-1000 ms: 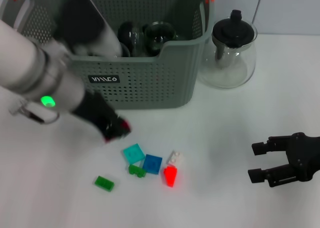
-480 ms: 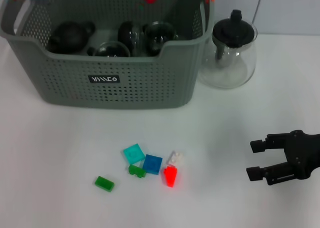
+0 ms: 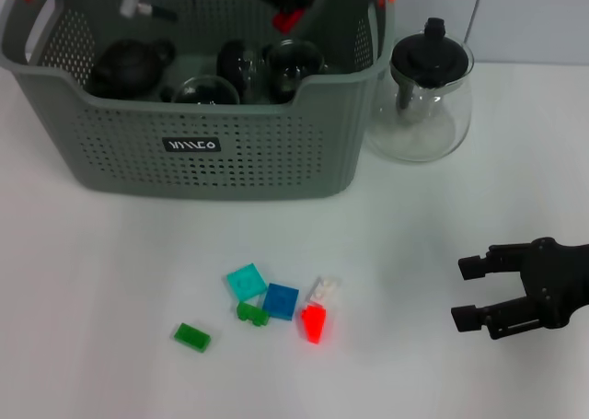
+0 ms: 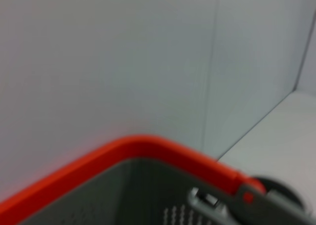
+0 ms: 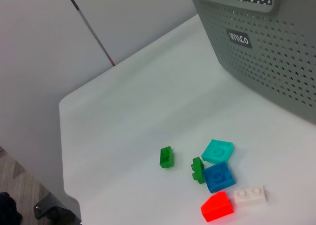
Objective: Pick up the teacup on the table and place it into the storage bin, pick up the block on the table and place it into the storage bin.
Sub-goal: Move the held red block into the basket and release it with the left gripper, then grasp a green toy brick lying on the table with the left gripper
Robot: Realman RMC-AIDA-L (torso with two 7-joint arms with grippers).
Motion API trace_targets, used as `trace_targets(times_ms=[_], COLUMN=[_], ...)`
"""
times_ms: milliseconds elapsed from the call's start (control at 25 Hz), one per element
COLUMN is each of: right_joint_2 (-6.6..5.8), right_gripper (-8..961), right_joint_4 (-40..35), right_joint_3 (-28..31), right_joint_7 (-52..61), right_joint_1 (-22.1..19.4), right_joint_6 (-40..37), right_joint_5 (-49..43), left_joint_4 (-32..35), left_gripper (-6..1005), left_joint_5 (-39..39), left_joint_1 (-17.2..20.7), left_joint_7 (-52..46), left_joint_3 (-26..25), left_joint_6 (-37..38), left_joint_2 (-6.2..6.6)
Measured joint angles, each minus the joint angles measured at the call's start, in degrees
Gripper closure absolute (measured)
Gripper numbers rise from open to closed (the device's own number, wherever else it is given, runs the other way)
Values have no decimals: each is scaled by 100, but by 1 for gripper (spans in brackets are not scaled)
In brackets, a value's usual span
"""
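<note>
The grey-green storage bin (image 3: 212, 152) stands at the back left and holds several dark and glass teacups (image 3: 293, 64). My left gripper (image 3: 287, 5) is blurred above the bin's back right part, shut on a small red block (image 3: 290, 18). Loose blocks lie on the table in front of the bin: teal (image 3: 246, 281), blue (image 3: 281, 301), two green (image 3: 192, 337), white (image 3: 322, 290) and red (image 3: 314, 324). They also show in the right wrist view (image 5: 218, 177). My right gripper (image 3: 467, 293) is open and empty, low over the table at the right. No teacup shows on the table.
A glass teapot with a black lid (image 3: 421, 92) stands right of the bin. The left wrist view shows the bin's orange rim clip (image 4: 148, 151) and a pale wall. The table's edge (image 5: 69, 151) shows in the right wrist view.
My left arm rose from the table near the blocks to above the bin, carrying the red block; it is now over the opening. The right gripper has hardly moved.
</note>
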Motion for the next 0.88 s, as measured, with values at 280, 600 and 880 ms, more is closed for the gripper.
trace_targets(times_ms=[280, 600, 880], right_joint_2=[0, -4, -16], right_gripper=[13, 13, 12], right_joint_4=[0, 0, 8], right_joint_3=[1, 29, 40], right_joint_7=[-4, -53, -54], right_joint_1=[5, 12, 11], right_joint_6=[0, 0, 11], right_joint_5=[0, 1, 1], left_joint_4=[30, 1392, 2722], left_gripper=[743, 537, 260], left_joint_5=[656, -330, -2821], left_joint_1=[38, 513, 1379], left_joint_7=[-40, -210, 822], left_joint_3=[15, -376, -1185], left_joint_6=[-341, 637, 3816], left_joint_2=[-260, -254, -103])
